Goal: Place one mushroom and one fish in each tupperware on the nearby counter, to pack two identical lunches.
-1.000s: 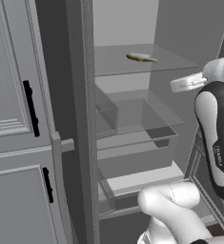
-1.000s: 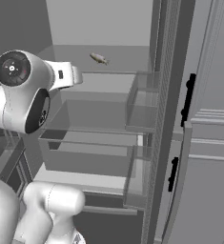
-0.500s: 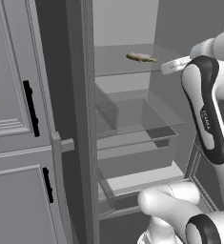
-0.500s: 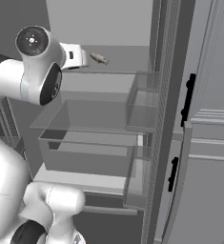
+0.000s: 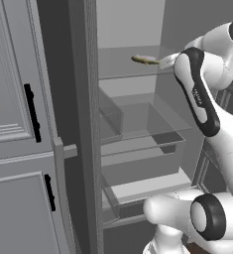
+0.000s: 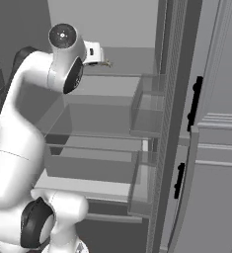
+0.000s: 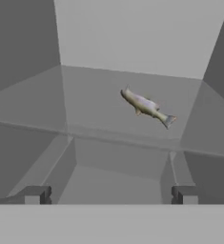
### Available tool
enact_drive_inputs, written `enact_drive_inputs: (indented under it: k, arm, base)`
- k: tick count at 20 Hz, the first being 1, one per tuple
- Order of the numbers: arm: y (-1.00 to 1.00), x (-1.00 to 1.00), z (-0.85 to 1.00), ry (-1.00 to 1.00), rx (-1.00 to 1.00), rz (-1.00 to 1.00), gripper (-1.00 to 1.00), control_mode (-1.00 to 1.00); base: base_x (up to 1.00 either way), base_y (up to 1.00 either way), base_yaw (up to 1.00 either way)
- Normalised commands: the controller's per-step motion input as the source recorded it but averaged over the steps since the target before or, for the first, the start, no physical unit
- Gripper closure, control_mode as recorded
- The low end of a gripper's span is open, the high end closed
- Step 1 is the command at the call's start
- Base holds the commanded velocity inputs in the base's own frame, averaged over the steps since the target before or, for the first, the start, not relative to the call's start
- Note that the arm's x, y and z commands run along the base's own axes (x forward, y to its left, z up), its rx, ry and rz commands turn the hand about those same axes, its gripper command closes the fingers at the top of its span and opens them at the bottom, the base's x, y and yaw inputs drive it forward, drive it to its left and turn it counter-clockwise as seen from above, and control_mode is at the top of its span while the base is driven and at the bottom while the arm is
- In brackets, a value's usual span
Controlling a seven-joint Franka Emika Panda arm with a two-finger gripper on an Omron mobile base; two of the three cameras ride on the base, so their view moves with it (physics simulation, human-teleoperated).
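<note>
A: Why is the pincer [image 7: 111, 194] parked where it is, tips wide apart with nothing between them?

B: It looks lined up for a reach. In the hand view the two dark tips rise at the bottom edge, and the fish [image 7: 147, 106] lies above them, a little right of centre, flat on the glass shelf [image 7: 99, 102]. Spread tips suit a thing that lies at a slant; my guess is they will need to straddle its body before closing.

A: And the fish itself, where does it show from the base?

B: In the left base view it [image 5: 145, 60] sits near the top of the frame, right of centre, on the upper shelf of the open fridge [image 5: 130, 139], just left of the arm's white wrist. In the right base view only a sliver [image 6: 106, 63] peeks out beside the hand, upper left of centre.

A: Why reach in so high?

B: The fish rests on the top shelf, and the clear drawers [image 5: 138, 126] below appear empty, so the arm has to bend up and over them.

A: Any tubs or mushroom around?

B: I cannot place them from these pictures. Judging by that, the packing has hardly begun: the fish must first be gripped, then carried out past the door [image 6: 206, 123] on the right of the frame.
</note>
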Motion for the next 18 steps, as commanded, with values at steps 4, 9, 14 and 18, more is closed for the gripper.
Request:
enact_drive_inputs:
  k: [4, 9, 14, 18]
  arm:
    - [-0.01, 0.91, -0.06, 0.20, 0.02, 0.02, -1.00, -1.00]
    - [-0.04, 0.73, -0.02, 0.09, 0.00, 0.07, -1.00, -1.00]
    - [-0.05, 0.65, -0.17, -0.02, 0.00, 0.04, -1.00, -1.00]
    - [0.05, 0.69, -0.36, 0.00, -0.05, 0.00, -1.00, -1.00]
  base:
    - [0.00, 0.00, 0.00]
    - [0.00, 0.00, 0.00]
    - [0.00, 0.00, 0.00]
    - [0.00, 0.00, 0.00]
